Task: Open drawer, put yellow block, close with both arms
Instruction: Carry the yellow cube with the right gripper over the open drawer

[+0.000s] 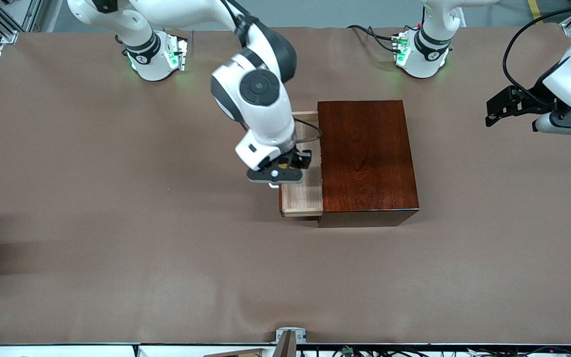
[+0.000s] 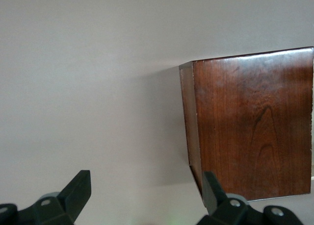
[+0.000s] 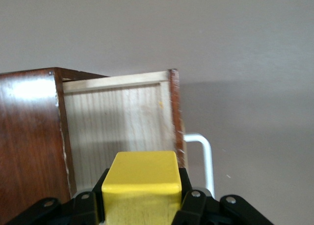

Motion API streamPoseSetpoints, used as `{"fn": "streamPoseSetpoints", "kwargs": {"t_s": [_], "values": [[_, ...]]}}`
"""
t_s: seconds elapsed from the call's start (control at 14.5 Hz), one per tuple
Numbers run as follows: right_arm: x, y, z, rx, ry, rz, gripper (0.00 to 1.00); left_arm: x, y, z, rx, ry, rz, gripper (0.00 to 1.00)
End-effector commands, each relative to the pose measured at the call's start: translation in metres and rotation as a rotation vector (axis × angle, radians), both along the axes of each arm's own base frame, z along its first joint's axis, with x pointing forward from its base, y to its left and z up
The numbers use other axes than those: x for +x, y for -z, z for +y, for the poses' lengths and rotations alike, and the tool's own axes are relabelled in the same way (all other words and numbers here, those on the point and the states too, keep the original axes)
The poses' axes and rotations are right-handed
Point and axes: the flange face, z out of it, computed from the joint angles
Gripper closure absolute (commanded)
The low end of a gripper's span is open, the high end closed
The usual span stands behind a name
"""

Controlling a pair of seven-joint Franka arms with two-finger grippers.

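Placement step: right gripper clamps the small yellow cube over the pulled-out light-wood drawer tray of the glossy reddish-brown wooden box. Next: lower, release. Left gripper waits spread wide, off toward its own table end.

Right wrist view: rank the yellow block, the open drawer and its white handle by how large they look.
1. drawer
2. yellow block, though it sits close to the camera, so it looks oversized
3. white handle
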Motion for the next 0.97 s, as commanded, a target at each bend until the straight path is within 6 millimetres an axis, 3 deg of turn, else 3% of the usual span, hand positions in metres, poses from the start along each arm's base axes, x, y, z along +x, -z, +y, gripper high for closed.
{"fn": "streamPoseSetpoints", "kwargs": {"t_s": [0.0, 0.21, 0.55, 0.62, 0.69, 0.76, 0.9], "values": [[0.012, 0.012, 0.008, 0.025, 0.032, -0.034, 0.90, 0.005, 0.002, 0.006, -0.014, -0.001, 0.015, 0.00], [0.018, 0.042, 0.013, 0.034, 0.037, -0.049, 0.91, 0.007, 0.003, 0.008, 0.020, 0.002, 0.011, 0.00], [0.021, 0.074, 0.019, 0.041, 0.034, -0.057, 0.89, 0.008, 0.005, 0.007, 0.026, 0.005, 0.013, 0.00], [0.018, 0.079, 0.022, 0.040, 0.031, -0.051, 0.85, 0.008, 0.006, 0.007, 0.027, 0.005, 0.015, 0.00], [0.019, 0.080, 0.022, 0.044, 0.032, -0.056, 0.72, 0.008, 0.005, 0.007, 0.026, 0.005, 0.013, 0.00], [0.018, 0.080, 0.023, 0.048, 0.033, -0.052, 0.69, 0.008, 0.005, 0.006, 0.026, 0.007, 0.013, 0.00], [0.015, 0.079, 0.026, 0.055, 0.033, -0.047, 0.46, 0.008, 0.005, 0.005, 0.026, 0.008, 0.013, 0.00]]}}
